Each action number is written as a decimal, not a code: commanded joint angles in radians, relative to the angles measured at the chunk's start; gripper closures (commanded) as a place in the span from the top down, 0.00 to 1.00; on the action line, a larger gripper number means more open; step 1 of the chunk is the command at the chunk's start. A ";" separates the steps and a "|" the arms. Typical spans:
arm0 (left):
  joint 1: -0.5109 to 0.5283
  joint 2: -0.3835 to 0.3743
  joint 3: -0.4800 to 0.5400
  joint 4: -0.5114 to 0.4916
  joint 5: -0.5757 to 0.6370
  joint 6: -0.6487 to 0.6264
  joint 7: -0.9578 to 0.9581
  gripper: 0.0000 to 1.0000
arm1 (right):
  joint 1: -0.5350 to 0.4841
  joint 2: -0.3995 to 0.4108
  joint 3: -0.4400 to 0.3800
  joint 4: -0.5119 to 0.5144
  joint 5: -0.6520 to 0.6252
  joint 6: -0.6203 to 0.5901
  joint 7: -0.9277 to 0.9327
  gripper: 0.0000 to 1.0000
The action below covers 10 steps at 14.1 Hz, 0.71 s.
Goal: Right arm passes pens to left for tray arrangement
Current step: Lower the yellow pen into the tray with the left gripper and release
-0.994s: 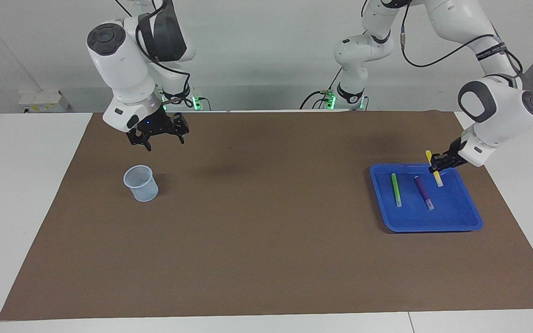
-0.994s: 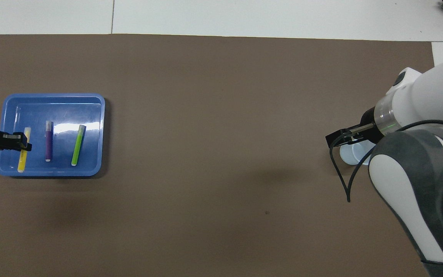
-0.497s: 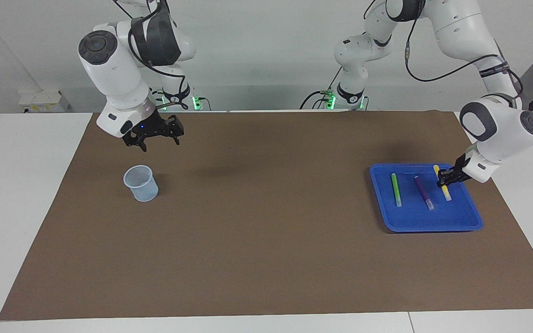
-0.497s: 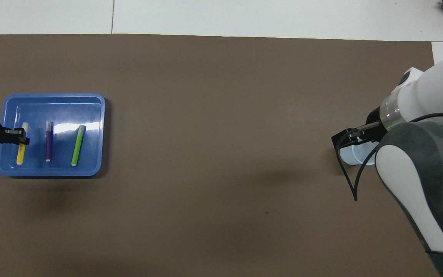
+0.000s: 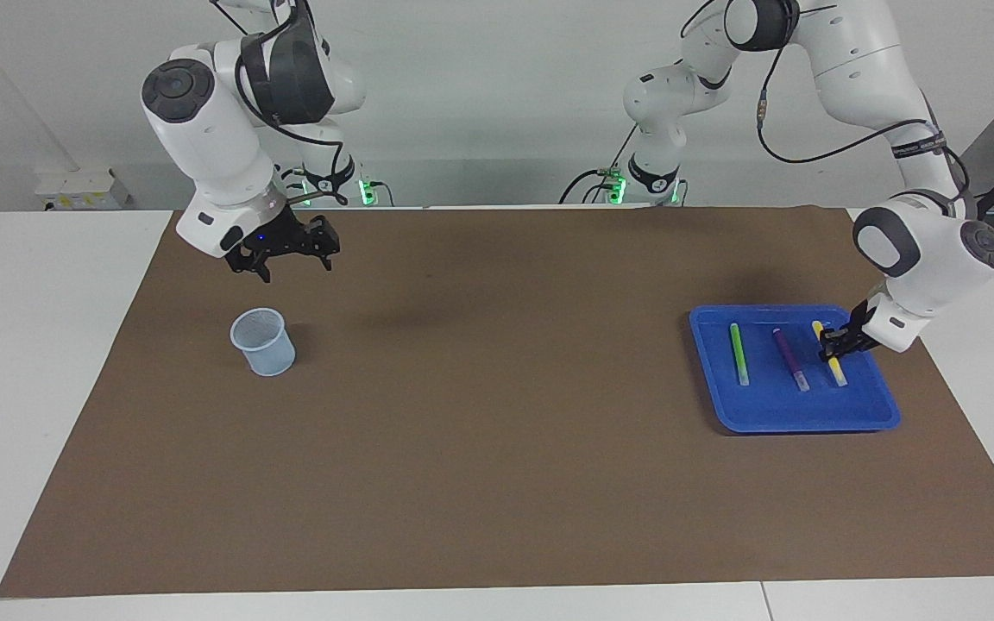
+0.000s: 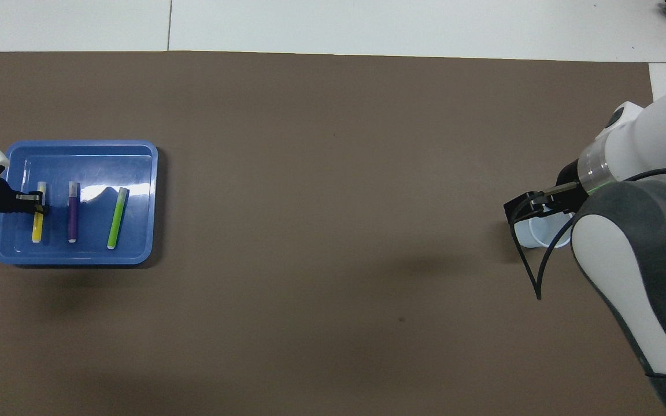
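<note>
The blue tray point(image 5: 764, 410) point(image 6: 96, 159) lies toward the left arm's end of the table. In it the green pen point(image 5: 739, 354) point(image 6: 117, 218) and the purple pen point(image 5: 789, 358) point(image 6: 72, 211) lie side by side. Parallel to them is the yellow pen point(image 5: 838, 375) point(image 6: 37, 228), low in the tray beside the purple one. My left gripper point(image 5: 834, 345) point(image 6: 37, 202) is shut on its middle. Whether this pen rests on the tray floor I cannot tell. My right gripper point(image 5: 294, 261) point(image 6: 517, 208) hangs open and holds nothing, raised over the mat by the cup.
A small pale-blue translucent cup point(image 5: 264, 342) point(image 6: 541, 234) stands upright on the brown mat point(image 5: 497, 414) toward the right arm's end, with no pens in it. White table surface borders the mat on all sides but the robot arms' side.
My left gripper has come down with the yellow pen, from above the tray's rim to low inside the tray beside the purple pen. My right gripper has barely moved.
</note>
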 commanded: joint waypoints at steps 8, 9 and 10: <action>-0.013 -0.006 -0.006 -0.045 0.021 0.096 0.014 1.00 | -0.085 -0.019 0.067 -0.027 -0.022 0.026 0.002 1.00; -0.014 -0.006 -0.006 -0.042 0.019 0.092 0.014 1.00 | -0.085 -0.019 0.066 -0.027 -0.024 0.036 0.002 1.00; -0.013 -0.006 -0.006 -0.036 0.019 0.087 0.014 1.00 | -0.085 -0.019 0.066 -0.027 -0.030 0.036 0.002 1.00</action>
